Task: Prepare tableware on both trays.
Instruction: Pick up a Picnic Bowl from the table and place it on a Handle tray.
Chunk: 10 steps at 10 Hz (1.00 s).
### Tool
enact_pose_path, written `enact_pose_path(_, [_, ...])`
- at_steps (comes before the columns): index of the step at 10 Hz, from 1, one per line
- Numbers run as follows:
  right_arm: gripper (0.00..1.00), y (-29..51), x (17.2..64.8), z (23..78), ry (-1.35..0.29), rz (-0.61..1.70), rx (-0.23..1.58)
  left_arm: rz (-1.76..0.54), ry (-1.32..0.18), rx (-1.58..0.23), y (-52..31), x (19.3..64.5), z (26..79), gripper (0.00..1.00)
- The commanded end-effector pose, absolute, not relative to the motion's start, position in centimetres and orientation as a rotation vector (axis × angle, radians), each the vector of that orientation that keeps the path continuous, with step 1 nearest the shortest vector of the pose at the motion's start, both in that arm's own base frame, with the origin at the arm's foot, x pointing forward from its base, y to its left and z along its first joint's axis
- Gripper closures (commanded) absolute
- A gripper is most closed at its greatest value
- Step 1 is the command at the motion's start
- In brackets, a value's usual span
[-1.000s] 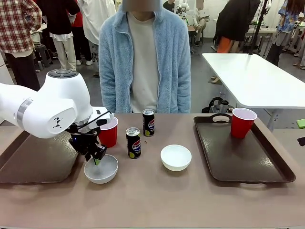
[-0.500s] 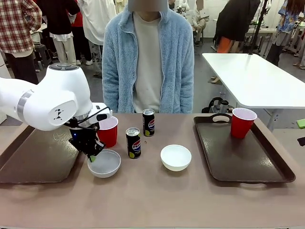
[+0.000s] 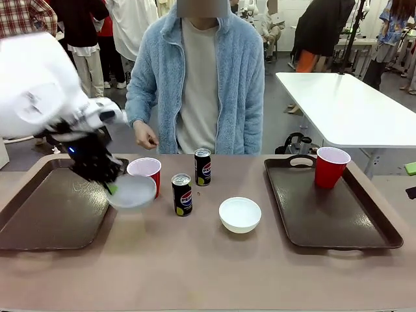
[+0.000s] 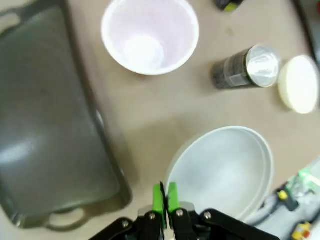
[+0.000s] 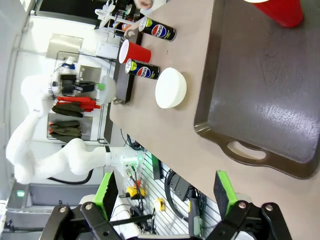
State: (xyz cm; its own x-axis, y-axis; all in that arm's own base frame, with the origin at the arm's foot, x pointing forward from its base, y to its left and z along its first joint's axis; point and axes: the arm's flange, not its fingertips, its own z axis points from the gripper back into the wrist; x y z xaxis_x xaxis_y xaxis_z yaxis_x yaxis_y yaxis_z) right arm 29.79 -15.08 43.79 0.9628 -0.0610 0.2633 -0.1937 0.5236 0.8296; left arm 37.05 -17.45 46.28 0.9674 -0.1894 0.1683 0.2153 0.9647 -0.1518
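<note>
Now the bowl (image 3: 132, 192) is off the counter (image 3: 195, 260). A second ago it sat on the brown top in front of the cup (image 3: 146, 175). Since then it has gone up and to my left, and it hangs tilted at the right rim of the left tray (image 3: 45, 214), overlapping the cup's left side in the front view.

My left jaws are closed tight on its rim. The green pads (image 4: 158, 200) pinch the thin wall, and the rest of the bowl reaches out beyond them, over the counter just beside the tray's edge.

The cup stands on the counter past the bowl, with a can (image 3: 182, 194) to its right and a far can (image 3: 203, 167) behind that. The other bowl (image 3: 240, 214) rests on the counter between the cans and the right tray (image 3: 331, 214). The other cup (image 3: 331, 167) stands in that tray's far corner.

My right jaws stand wide open, holding nothing, near the tray's handle end. The person's hand (image 3: 144, 135), out of sight before, is raised beyond the cup.
</note>
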Motion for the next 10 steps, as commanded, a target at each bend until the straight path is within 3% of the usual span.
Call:
enact_pose_path(1, [0.0,-15.1,30.0,43.8,-0.287,0.082,1.041,-0.209,-0.208,-0.207,-14.2,35.9,48.9,1.0])
enact_pose_path(7, [0.0,-15.1,30.0,43.8,-0.287,0.082,1.041,-0.071,-0.229,-0.065,-1.6,42.3,50.2,1.0])
enact_pose_path(10, [0.0,-15.1,30.0,43.8,-0.287,0.082,1.041,-0.022,-0.196,-0.017,0.3,44.8,47.0,1.0])
